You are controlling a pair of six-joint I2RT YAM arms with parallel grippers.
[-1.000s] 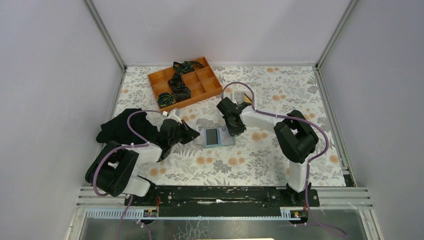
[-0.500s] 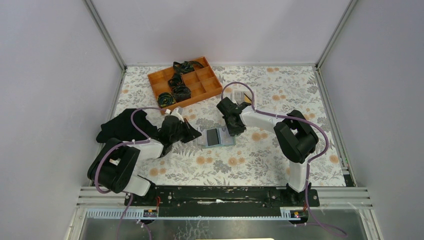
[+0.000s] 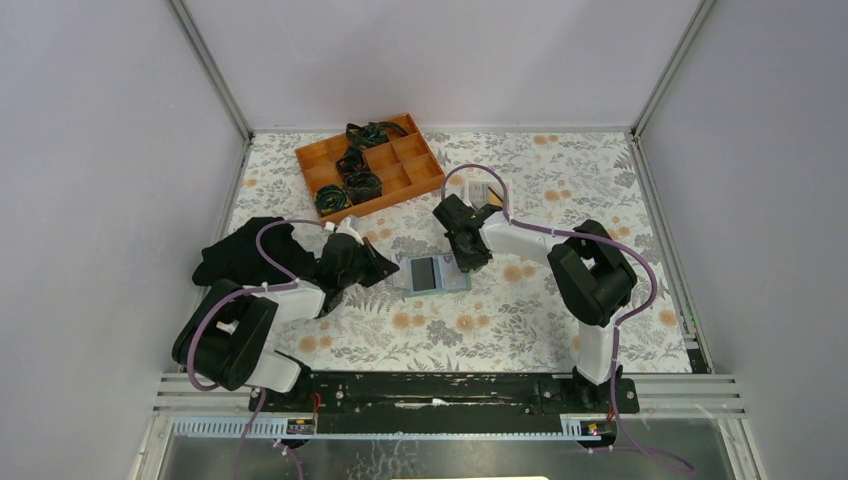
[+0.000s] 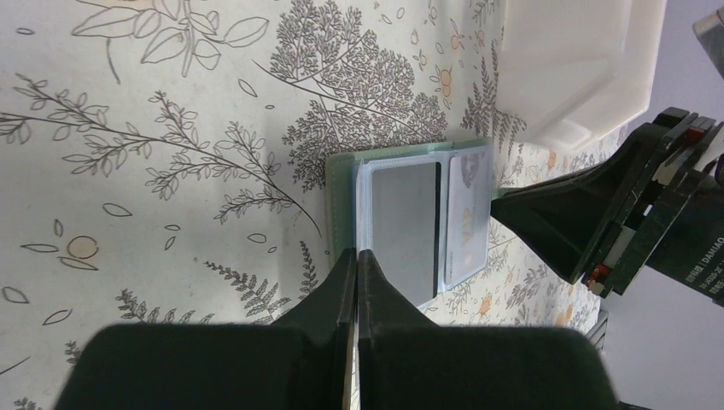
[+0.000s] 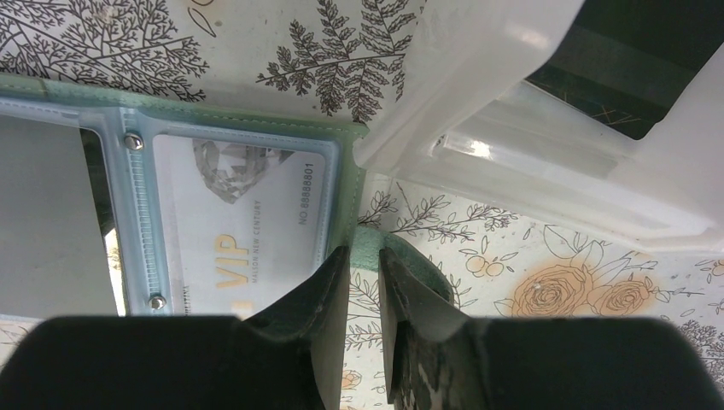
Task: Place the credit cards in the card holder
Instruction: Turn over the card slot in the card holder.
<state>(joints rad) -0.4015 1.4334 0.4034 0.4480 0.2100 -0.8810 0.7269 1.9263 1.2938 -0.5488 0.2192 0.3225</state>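
The card holder [image 3: 437,273] lay open on the bench [image 3: 520,320], between both grippers. The left gripper [image 4: 357,256] was clenched, its tips at the holder's edge. The right gripper [image 5: 363,256] seemingly pinched the green flap beside the VIP card [image 5: 239,213].

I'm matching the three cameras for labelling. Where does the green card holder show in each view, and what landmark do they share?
Top external: the card holder lies open near the picture's centre.
Left wrist: it is in the middle, with its green edge on the left.
Right wrist: it is at the upper left, with its green corner near the centre.
Shared landmark: the white tray beside it.
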